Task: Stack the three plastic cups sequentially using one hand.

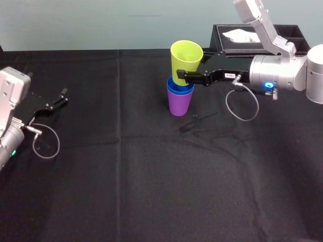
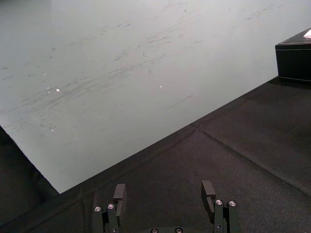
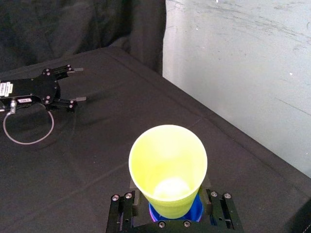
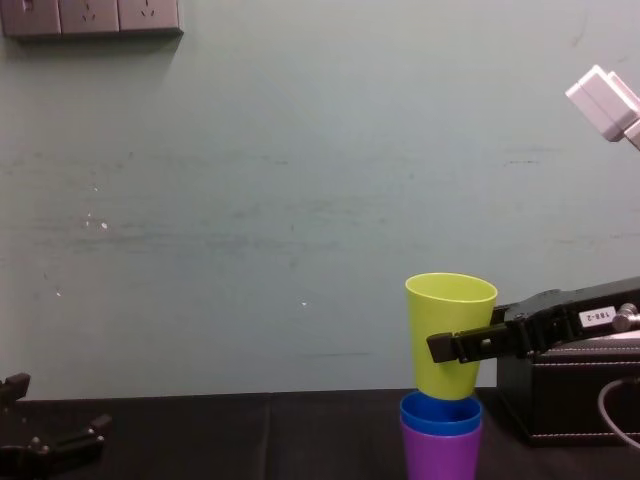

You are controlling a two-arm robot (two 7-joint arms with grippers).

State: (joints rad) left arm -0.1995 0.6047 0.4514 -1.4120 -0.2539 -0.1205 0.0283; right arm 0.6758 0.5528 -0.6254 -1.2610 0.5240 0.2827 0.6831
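Left gripper (image 2: 164,187): two black fingers (image 2: 120,194) spread apart, held low over the bench.
Bench (image 2: 233,160): black cloth, creased along seams.
Wall (image 2: 121,73): pale, scuffed, meeting the bench's far edge.
Tissue box (image 2: 295,60): black, standing on the bench near the wall.

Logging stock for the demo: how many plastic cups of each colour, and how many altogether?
Yellow-green tapered plastic cup, gripped by the right tool: 1
Bright blue tapered plastic cup: 1
Purple tapered plastic cup: 1
Total: 3
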